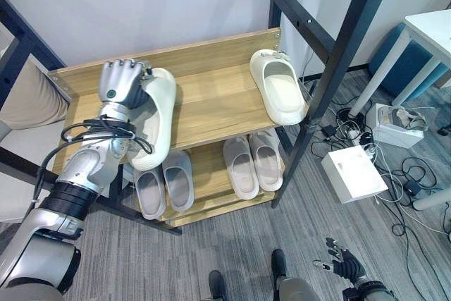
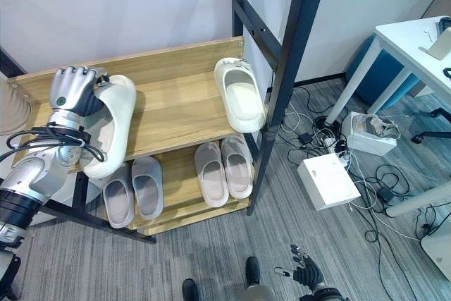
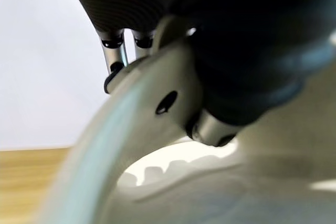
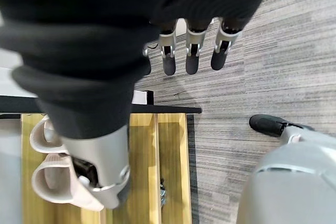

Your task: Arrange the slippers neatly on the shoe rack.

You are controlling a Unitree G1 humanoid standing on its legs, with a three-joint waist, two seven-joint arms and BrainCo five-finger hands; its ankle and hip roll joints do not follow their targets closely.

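Left hand (image 1: 121, 82) hides cream slipper (image 1: 158, 114) strap.

Grey striped carpet (image 1: 232, 252), pale wall (image 1: 155, 5), black frame posts (image 1: 338, 61), white table (image 1: 430, 29) at right.

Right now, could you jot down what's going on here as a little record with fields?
Left robot hand: curled round the white slipper, holding it at the left end of the top shelf
Right robot hand: low over the carpet, fingers relaxed, holding nothing
Top shelf, right end: second white slipper lying flat
Lower shelf: grey pair at left, pinkish pair at right
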